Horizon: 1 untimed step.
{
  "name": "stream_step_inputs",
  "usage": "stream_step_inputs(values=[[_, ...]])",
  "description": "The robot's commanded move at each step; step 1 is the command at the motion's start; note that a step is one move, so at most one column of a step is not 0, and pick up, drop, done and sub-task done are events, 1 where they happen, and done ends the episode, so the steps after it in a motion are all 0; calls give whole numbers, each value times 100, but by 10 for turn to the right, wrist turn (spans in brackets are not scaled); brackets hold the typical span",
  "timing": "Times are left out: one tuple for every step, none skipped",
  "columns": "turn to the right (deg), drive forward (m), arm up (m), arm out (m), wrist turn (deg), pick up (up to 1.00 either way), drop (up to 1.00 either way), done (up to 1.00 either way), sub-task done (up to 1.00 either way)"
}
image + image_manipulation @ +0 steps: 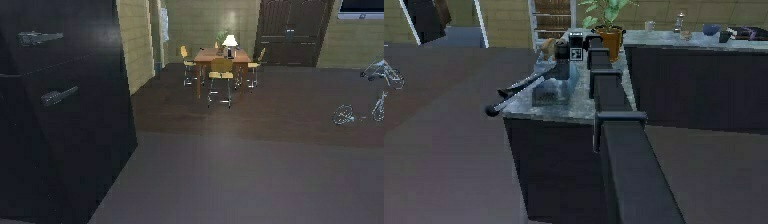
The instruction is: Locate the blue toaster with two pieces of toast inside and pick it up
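A dark robot arm (624,150) stretches over a grey-topped kitchen worktop (534,118) set on dark cabinets. On the worktop stands a blue-grey box (547,90), which by shape and colour is probably the toaster. Any toast in it is too small to make out.

The claw (502,100) lies at the box, its thin fingers (519,90) angled toward the worktop's left edge. Whether it is wide, narrow, or holding anything cannot be told. The search looks finished. The box rests on the worktop, so the grip and lift seem yet to come.

At the worktop's far end grows a potted plant (609,22), close behind the arm's tip and perhaps a snag when lifting. Beyond the worktop runs a second worktop (684,45) carrying small items. Well apart from the worktop, ahead of the robot, stand a black fridge (60,110), a dining table (222,58) with chairs, and a bicycle (360,110).
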Motion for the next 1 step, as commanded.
stream_step_inputs(values=[[0, 0, 0, 0, 450, 0, 0, 0, 0]])
